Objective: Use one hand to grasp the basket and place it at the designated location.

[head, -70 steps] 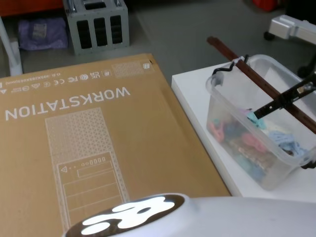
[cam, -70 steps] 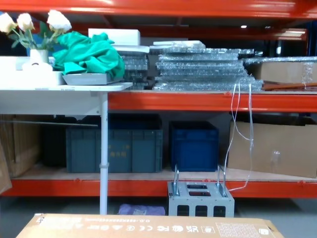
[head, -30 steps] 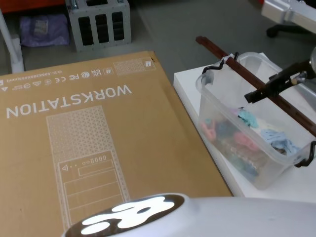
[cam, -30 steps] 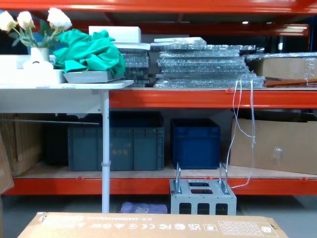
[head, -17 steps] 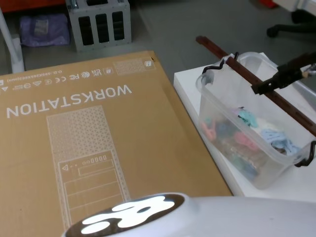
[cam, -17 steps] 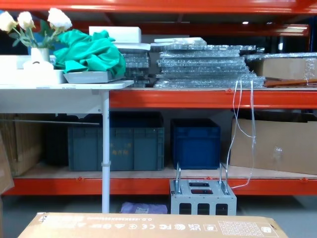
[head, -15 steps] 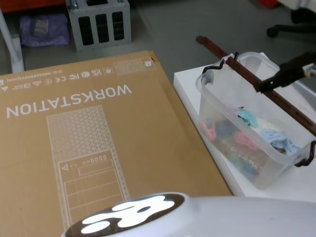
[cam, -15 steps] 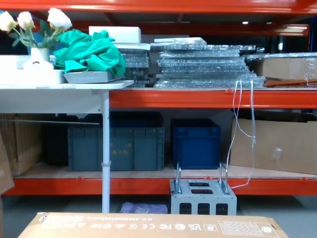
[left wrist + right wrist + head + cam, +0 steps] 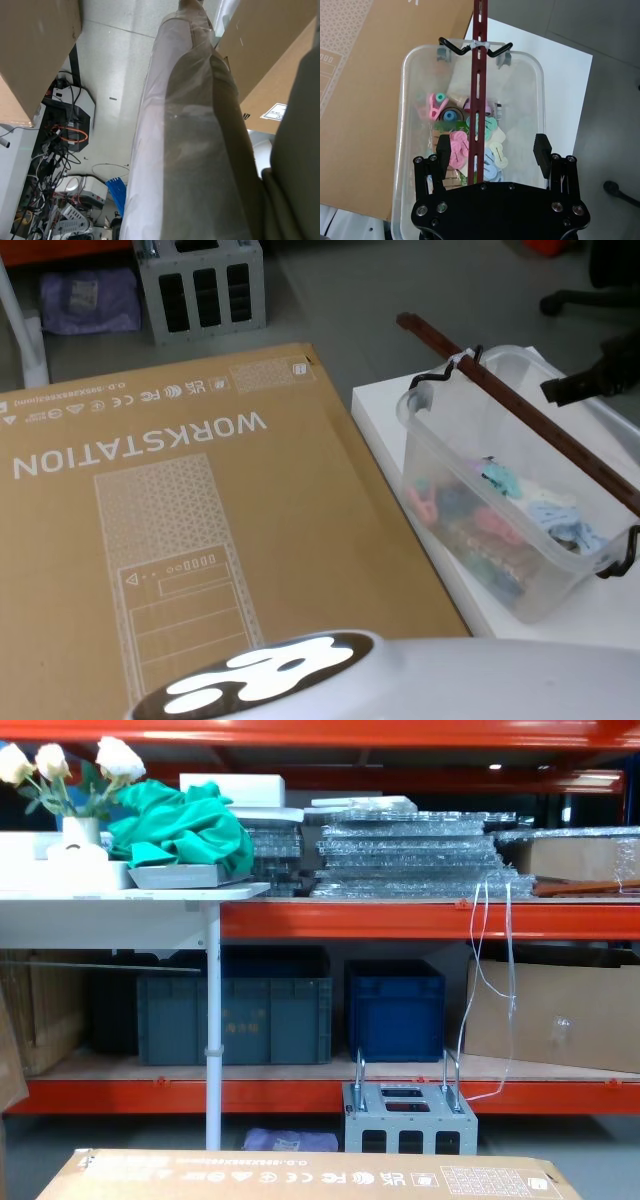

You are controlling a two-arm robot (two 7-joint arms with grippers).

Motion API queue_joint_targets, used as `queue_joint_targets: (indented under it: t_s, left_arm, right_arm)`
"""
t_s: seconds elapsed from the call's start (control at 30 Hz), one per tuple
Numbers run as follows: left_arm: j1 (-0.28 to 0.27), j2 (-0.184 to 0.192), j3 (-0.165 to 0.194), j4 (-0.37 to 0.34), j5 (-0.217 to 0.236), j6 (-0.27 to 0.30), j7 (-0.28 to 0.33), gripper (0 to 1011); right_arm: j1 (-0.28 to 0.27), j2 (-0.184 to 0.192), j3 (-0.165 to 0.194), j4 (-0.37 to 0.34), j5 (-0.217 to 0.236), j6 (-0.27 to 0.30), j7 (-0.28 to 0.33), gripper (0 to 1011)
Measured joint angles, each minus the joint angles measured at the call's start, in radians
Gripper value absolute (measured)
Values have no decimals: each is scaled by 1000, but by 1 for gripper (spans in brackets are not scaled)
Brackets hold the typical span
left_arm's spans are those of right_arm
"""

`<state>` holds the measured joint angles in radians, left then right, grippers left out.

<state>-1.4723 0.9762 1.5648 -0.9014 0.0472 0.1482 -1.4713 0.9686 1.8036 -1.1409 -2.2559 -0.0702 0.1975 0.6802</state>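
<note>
The basket (image 9: 432, 462), a translucent whitish tub, stands on a white table (image 9: 384, 424) at the right. Its long reddish-brown handle (image 9: 520, 415) runs lengthwise over the rim on black fittings. Colourful clips (image 9: 497, 523) lie inside. My right gripper (image 9: 575, 388) hovers above the far side of the handle, apart from it. In the right wrist view this gripper (image 9: 492, 149) is open, with its fingers (image 9: 443, 146) spread to either side of the handle (image 9: 479, 75), above the basket (image 9: 406, 100).
A big flat cardboard box (image 9: 180, 510) marked WORKSTATION lies left of the white table, touching its edge. Beyond it on the floor stands a grey metal box (image 9: 195, 285). Blue crates (image 9: 395, 1010) sit under orange shelving. The left wrist view looks down a plastic-wrapped limb (image 9: 190, 150) to the floor.
The basket shifted slightly left on the white table, then stayed still. My right gripper let go of the handle and drew away up and to the right.
</note>
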Motion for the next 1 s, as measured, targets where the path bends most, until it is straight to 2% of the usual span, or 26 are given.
queue_joint_targets:
  t_s: [0.6,0.73,0.77,0.93,0.97,1.0]
  left_arm:
    - [0,0,0,0,0,0,0,0]
    - [0,0,0,0,0,0,0,0]
    - [0,0,0,0,0,0,0,0]
    - [0,0,0,0,0,0,0,0]
    - [0,0,0,0,0,0,0,0]
    - [0,0,0,0,0,0,0,0]
  right_arm:
    - [-3,-3,1,7,6,1,6,1000]
    - [-13,44,-20,72,13,-145,-51,1000]
    - [-18,64,-27,108,2,-215,-78,1000]
    - [-31,88,-28,172,-38,-332,-107,1001]
    - [-31,88,-28,172,-38,-332,-107,1001]
    - [-38,91,-28,194,-70,-354,-117,1000]
